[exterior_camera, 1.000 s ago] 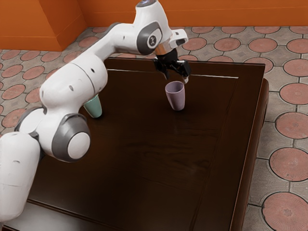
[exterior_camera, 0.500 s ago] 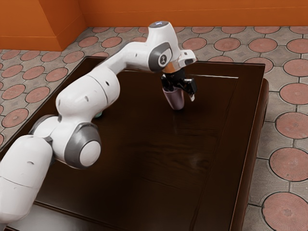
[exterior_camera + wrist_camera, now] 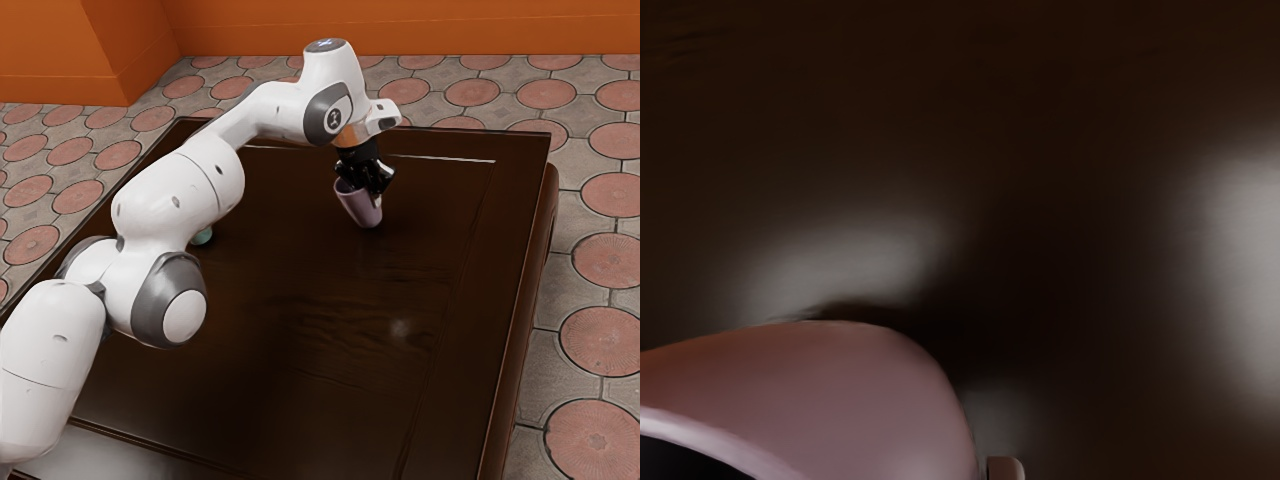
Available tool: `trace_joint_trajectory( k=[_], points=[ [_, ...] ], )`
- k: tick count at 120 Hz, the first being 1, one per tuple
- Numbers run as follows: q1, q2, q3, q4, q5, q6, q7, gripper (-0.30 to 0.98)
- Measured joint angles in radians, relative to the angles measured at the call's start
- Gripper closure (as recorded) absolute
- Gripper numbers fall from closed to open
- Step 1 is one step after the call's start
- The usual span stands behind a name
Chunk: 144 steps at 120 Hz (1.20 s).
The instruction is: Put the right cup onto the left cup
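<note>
My gripper [image 3: 368, 190] is down at the rim of the pinkish-purple cup [image 3: 358, 209], its fingers drawn together on the cup's wall at the side toward the exterior view's right. This cup leans, with its base at or close to the tabletop; whether it touches cannot be told. In the wrist view the purple cup [image 3: 860, 400] looms large at the lower edge, beside a small fingertip [image 3: 1004, 468]. The teal cup [image 3: 203, 237] stands toward the exterior view's left, mostly hidden behind my arm.
Both cups are on the dark wooden table [image 3: 300, 330], which has a raised edge [image 3: 523, 300] on the exterior view's right. My arm [image 3: 180, 205] spans the table's left part in that view, over the teal cup. Tiled floor surrounds the table.
My hand came down to the purple cup and its spread fingers have closed in on the wall. The cup has tipped from upright. My forearm now covers most of the teal cup.
</note>
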<state>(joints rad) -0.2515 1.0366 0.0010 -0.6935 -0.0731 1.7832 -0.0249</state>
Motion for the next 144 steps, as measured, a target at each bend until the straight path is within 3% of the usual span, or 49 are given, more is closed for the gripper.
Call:
trace_joint_trajectory(
  k=[19, 32, 53, 63, 98, 119, 144],
  points=[
    [0.000, -0.023, 0.004, -0.013, 0.004, -0.006, -0.004, 0.77],
    [0.009, -0.170, 0.041, -0.152, 0.007, -0.010, -0.007, 0.78],
    [0.108, -0.556, 0.086, -0.571, 0.062, -0.010, -0.020, 0.78],
    [0.157, -0.632, 0.124, -0.674, 0.081, -0.010, -0.027, 0.78],
    [0.249, -0.583, 0.175, -0.688, 0.095, 0.002, -0.045, 0.78],
    [0.276, -0.519, 0.171, -0.586, 0.096, 0.004, -0.049, 0.78],
    [0.280, -0.490, 0.172, -0.572, 0.093, 0.006, -0.053, 0.78]
  ],
)
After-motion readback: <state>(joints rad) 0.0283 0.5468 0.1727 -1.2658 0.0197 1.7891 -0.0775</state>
